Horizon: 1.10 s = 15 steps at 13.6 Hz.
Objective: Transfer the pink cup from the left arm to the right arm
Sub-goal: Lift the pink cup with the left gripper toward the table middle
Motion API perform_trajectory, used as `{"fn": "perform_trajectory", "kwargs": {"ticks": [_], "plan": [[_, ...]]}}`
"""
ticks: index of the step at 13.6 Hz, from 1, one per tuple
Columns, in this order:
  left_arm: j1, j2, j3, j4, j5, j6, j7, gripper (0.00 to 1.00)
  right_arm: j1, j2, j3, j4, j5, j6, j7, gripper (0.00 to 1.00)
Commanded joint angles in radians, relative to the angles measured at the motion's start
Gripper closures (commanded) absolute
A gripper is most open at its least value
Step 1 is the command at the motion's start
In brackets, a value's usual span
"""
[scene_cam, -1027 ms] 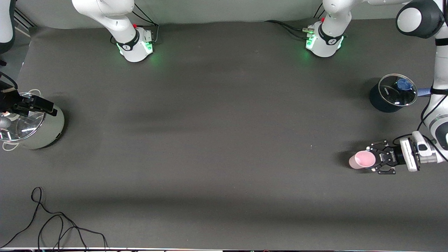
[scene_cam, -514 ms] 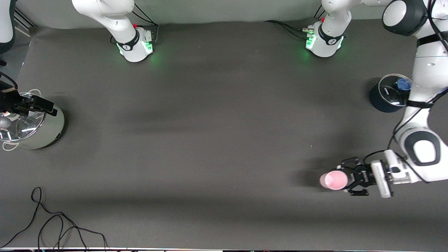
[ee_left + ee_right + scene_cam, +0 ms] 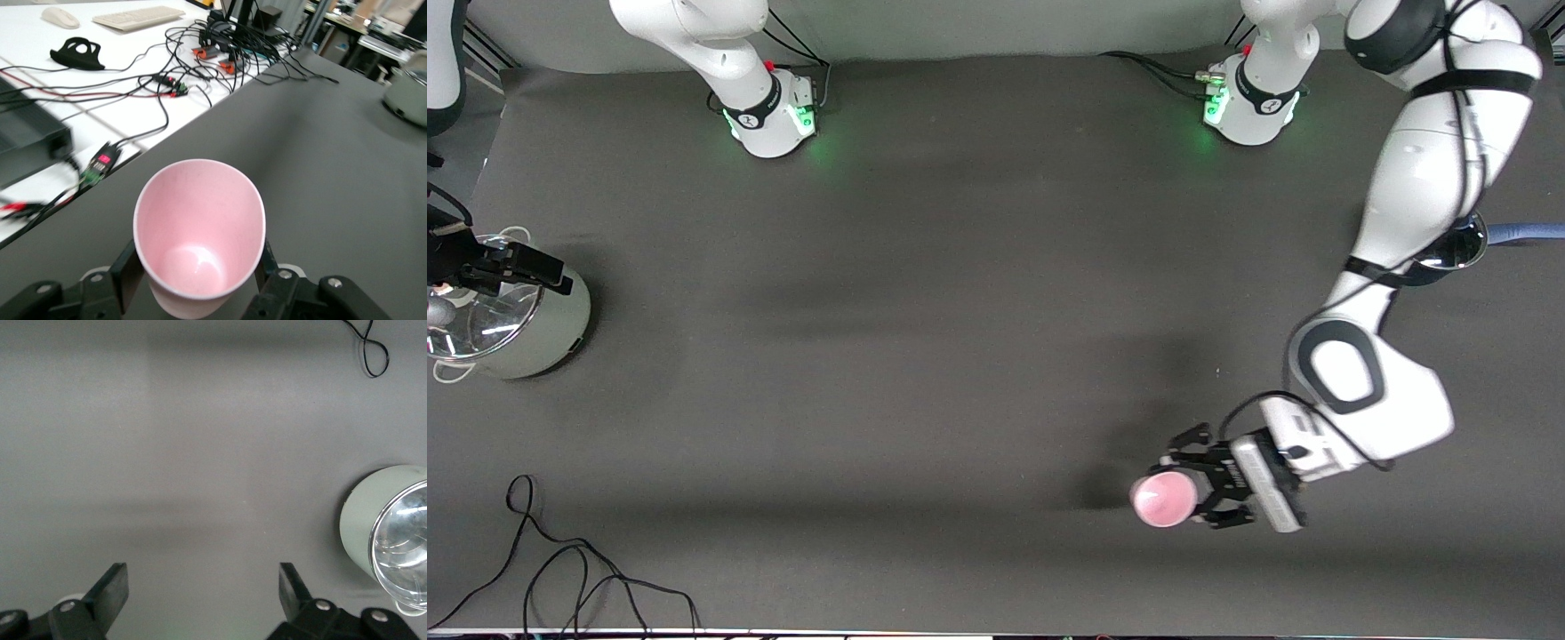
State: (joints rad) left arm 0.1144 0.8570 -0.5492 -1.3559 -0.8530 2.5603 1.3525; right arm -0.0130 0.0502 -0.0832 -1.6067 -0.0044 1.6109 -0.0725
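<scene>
My left gripper [image 3: 1183,489] is shut on the pink cup [image 3: 1164,500], a small pale pink tapered cup. It holds the cup in the air over the table strip by the front edge, toward the left arm's end. In the left wrist view the cup [image 3: 199,220] shows its empty inside, and the black fingers [image 3: 130,267] press its wall from both sides. My right gripper [image 3: 534,267] waits open over the silver pot at the right arm's end. Nothing lies between its fingers [image 3: 113,587].
A silver pot with a glass lid [image 3: 525,329] stands at the right arm's end. A dark pot [image 3: 1458,249] with a blue handle [image 3: 1525,231] is mostly hidden under the left arm. A black cable [image 3: 578,569] lies near the front edge.
The left arm has carried the pink cup away from the dark pot, toward the table's middle and front edge. The right arm has not moved.
</scene>
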Motion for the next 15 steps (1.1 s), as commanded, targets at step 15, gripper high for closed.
{"fn": "perform_trajectory", "kwargs": {"ticks": [15], "plan": [[-0.898, -0.013, 0.479, 0.166, 0.072, 0.5, -0.596, 1.0, 0.01, -0.003, 0.002, 0.004, 0.0, 0.007, -0.001, 0.0]]}}
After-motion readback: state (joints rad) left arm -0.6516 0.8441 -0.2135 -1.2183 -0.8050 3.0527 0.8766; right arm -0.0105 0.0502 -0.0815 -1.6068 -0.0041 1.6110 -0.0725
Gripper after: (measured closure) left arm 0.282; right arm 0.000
